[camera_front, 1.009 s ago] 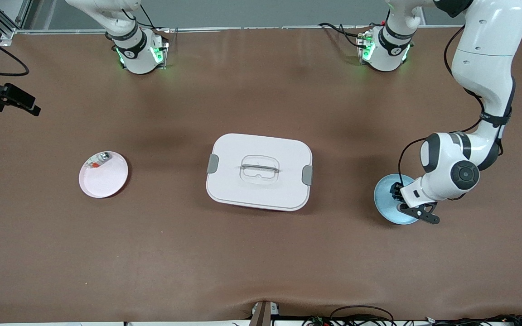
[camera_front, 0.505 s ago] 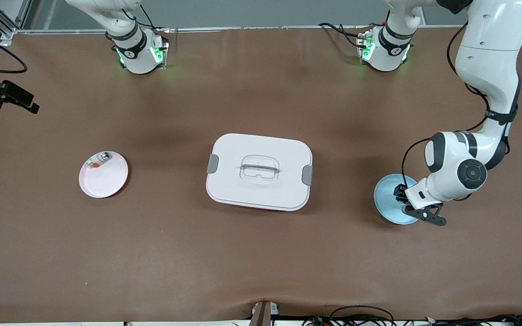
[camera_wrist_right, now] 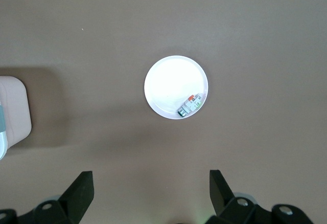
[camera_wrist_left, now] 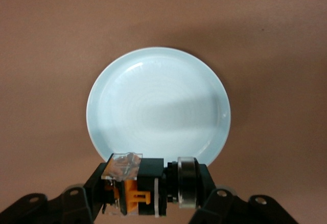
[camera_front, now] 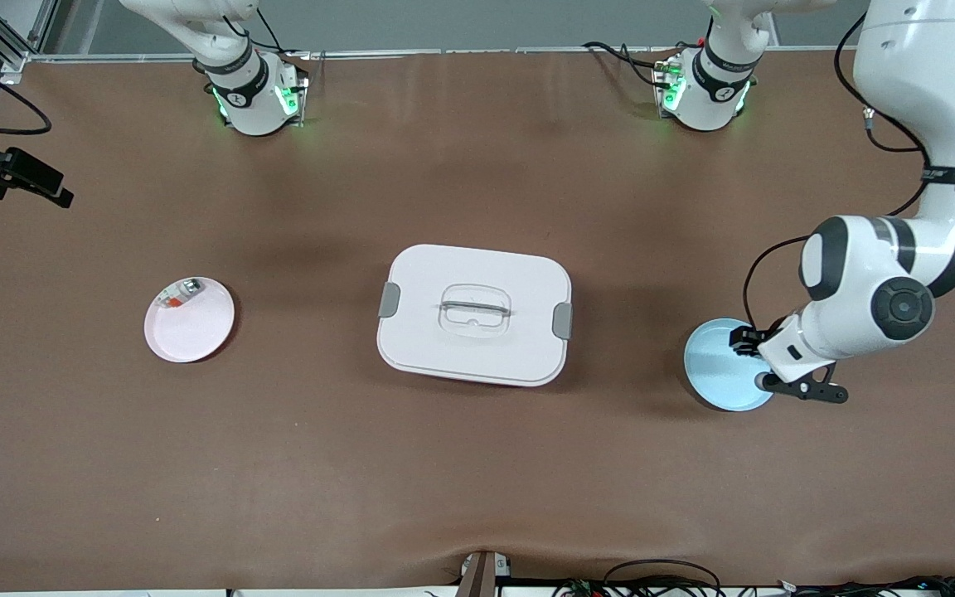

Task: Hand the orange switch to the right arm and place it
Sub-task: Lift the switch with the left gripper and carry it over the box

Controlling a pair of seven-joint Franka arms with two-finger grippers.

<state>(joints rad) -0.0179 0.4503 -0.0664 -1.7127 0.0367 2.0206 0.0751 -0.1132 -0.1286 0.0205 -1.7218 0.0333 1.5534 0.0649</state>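
left wrist view shows my left gripper [camera_wrist_left: 148, 191] clamped on the orange switch [camera_wrist_left: 145, 187] over the blue plate [camera_wrist_left: 158, 101], its long axis running finger to finger. my right gripper [camera_wrist_right: 151, 191] waits wide open, holding nothing, high over the pink plate [camera_wrist_right: 171, 83].

The front view looks down from high across the desk [camera_front: 477, 464], facing both robot bases, with the white box [camera_front: 474, 313] near its centre. The left wrist view looks straight down, close over the blue plate [camera_wrist_left: 158, 106]. The right wrist view looks down from higher over the pink plate [camera_wrist_right: 176, 87], catching the box's corner; the front view shares both plates.
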